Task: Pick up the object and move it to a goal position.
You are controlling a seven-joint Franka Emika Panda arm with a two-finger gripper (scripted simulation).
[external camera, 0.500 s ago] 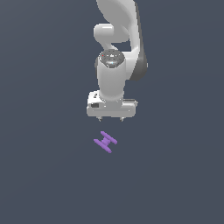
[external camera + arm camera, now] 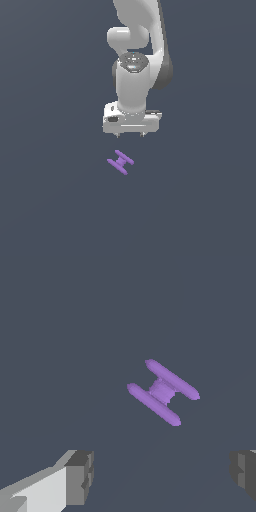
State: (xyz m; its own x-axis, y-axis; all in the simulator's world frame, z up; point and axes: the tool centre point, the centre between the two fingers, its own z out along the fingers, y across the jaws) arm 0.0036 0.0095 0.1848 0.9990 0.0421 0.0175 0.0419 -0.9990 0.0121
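The object [image 2: 120, 162] is a small purple H-shaped piece lying flat on the dark grey floor, turned at a slant. The white gripper [image 2: 130, 135] hangs above it, a little toward the exterior view's right, with a gap between them. Its fingers are spread wide and nothing sits between them. In the wrist view the object [image 2: 163, 392] lies ahead of the gripper [image 2: 162, 476], with one grey fingertip [image 2: 80, 477] and the other fingertip [image 2: 243, 471] far apart on either side.
A plain dark grey floor [image 2: 50, 200] surrounds the object. The white arm [image 2: 135, 60] rises above the gripper.
The gripper has shifted slightly; the object lies where it was.
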